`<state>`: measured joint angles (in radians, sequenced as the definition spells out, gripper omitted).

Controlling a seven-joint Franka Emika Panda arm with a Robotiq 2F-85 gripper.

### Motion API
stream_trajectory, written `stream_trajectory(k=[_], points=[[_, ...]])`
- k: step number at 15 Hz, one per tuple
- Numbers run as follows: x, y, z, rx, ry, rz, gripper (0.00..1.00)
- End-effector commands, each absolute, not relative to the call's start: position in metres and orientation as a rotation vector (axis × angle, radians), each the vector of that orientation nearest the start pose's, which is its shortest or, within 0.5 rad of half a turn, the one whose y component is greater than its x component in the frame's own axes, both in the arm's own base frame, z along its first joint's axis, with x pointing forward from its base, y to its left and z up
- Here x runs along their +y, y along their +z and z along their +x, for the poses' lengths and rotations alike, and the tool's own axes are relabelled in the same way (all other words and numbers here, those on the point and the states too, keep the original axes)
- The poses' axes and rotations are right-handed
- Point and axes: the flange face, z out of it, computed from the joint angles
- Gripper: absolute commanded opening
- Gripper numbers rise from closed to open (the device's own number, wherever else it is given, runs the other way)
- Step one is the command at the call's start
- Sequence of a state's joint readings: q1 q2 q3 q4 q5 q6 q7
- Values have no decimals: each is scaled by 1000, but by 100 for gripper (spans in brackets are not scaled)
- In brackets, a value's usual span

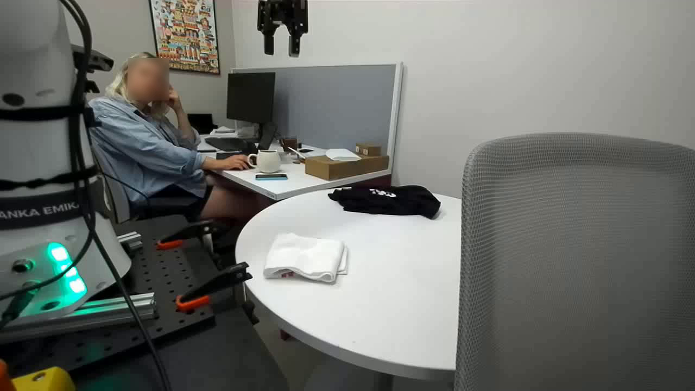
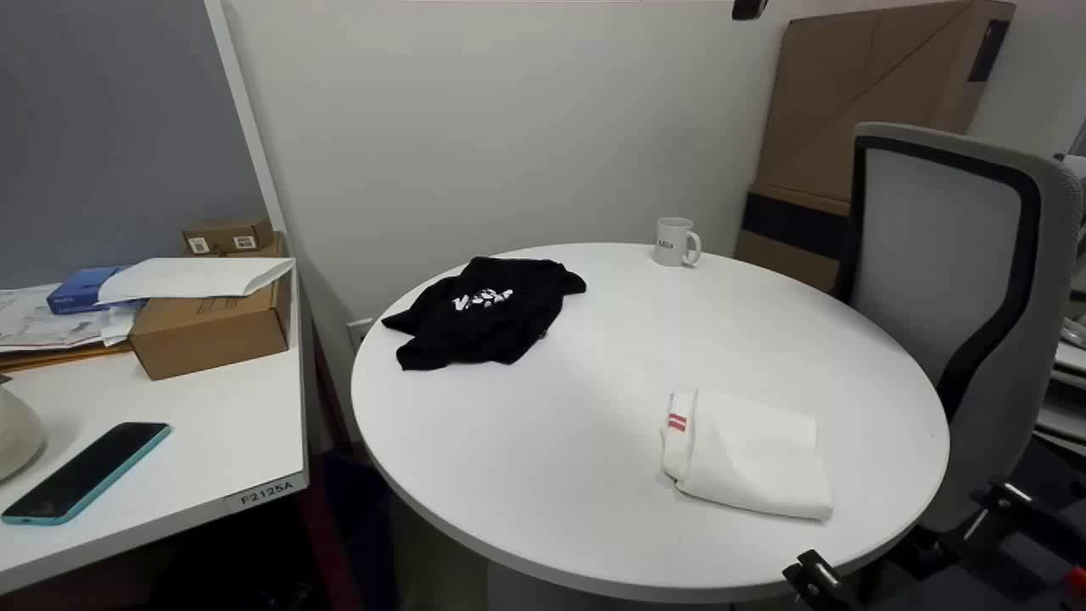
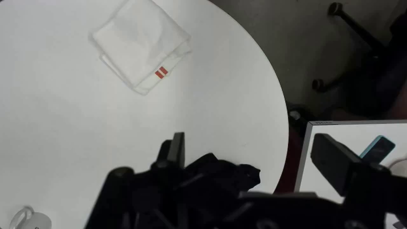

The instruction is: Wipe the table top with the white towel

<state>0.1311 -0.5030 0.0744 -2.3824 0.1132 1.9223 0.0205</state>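
The white towel lies folded flat on the round white table (image 1: 402, 304). It shows in both exterior views, as a folded square (image 1: 305, 258) and with a red-striped edge (image 2: 751, 454). In the wrist view the towel (image 3: 140, 41) is at the upper left, with its two red stripes visible. My gripper (image 1: 281, 50) is open and empty, high above the table and apart from the towel. It shows with both fingers at the top of an exterior view. In the wrist view its two fingers (image 3: 249, 143) stand wide apart.
A black shirt (image 2: 488, 314) lies crumpled on the table. A white mug (image 2: 674, 242) stands near the table's far edge. A grey chair (image 1: 575, 260) is against the table. A person (image 1: 146, 130) sits at a desk (image 1: 282, 187) beside it, where boxes (image 1: 345, 167) and a phone (image 2: 85, 471) lie.
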Motion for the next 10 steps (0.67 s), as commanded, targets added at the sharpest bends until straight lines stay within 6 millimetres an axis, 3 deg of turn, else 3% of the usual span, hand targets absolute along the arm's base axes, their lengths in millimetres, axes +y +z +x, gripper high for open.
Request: stream_trajectory(k=[1, 7, 10], points=[[93, 509, 393, -214, -52, -3058, 100], [92, 501, 396, -211, -74, -3095, 100], [85, 481, 410, -146, -274, -3083, 100]])
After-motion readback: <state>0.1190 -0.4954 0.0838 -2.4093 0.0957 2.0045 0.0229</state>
